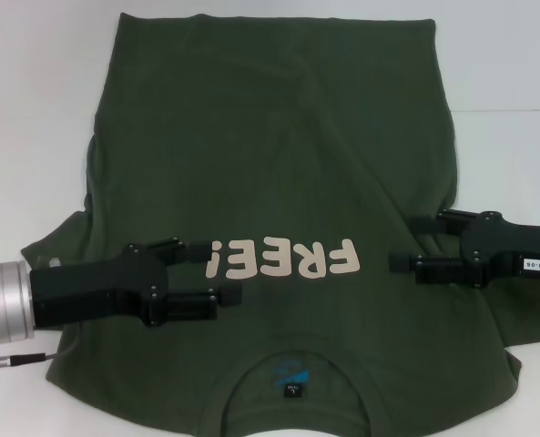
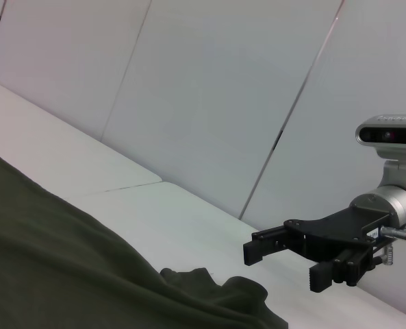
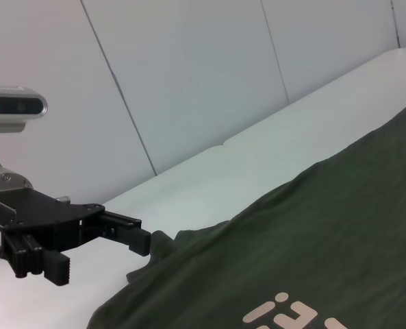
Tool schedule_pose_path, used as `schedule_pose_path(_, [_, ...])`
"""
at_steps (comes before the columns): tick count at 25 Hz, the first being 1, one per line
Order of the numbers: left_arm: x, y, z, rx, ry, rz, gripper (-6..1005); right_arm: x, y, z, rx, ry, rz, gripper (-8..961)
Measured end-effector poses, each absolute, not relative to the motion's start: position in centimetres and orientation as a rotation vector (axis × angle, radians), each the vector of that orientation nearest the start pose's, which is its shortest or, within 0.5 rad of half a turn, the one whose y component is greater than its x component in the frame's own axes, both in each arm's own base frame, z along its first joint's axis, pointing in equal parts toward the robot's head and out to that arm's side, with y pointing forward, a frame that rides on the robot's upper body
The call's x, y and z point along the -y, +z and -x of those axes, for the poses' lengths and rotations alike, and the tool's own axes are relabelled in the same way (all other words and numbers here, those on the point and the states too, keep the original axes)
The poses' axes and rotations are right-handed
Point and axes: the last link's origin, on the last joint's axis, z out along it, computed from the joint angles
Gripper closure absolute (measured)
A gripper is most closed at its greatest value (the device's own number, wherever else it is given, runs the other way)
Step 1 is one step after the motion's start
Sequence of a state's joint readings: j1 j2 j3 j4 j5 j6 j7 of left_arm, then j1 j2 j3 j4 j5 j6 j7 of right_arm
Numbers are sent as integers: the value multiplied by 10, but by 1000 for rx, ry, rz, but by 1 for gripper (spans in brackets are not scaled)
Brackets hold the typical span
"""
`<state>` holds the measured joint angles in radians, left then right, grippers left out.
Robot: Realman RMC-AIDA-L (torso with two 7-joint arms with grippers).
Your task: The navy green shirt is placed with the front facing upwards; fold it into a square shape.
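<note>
We see the navy green shirt [image 1: 279, 182] flat on the table [image 1: 33, 91], collar nearest us | left gripper [image 1: 222, 271] unclenched beside the "FREE!" lettering [image 1: 283, 259]; right gripper [image 1: 402, 243] unclenched on the lettering's other side | risk, we judge: uneven pinches would skew the fold.

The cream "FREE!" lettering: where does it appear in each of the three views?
Head view: the lettering is at lower centre, upside down, between the two grippers.
Left wrist view: not in it.
Right wrist view: only its "!" end shows, at the bottom edge.
Shared landmark: the navy green shirt.
</note>
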<state>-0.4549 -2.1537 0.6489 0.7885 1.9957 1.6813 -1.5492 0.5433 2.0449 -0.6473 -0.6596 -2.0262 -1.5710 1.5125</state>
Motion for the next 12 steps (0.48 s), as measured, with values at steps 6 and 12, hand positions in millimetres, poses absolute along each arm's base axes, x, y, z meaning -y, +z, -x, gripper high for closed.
schedule_pose_path(6, [-305,-1,253,820,-855,2715,67,-338,17,-265,-782,704,2692,38])
schedule_pose_path(12, [-306,0,254,827,-859,2701,67,-340,17,-264,-776,707,2693,38])
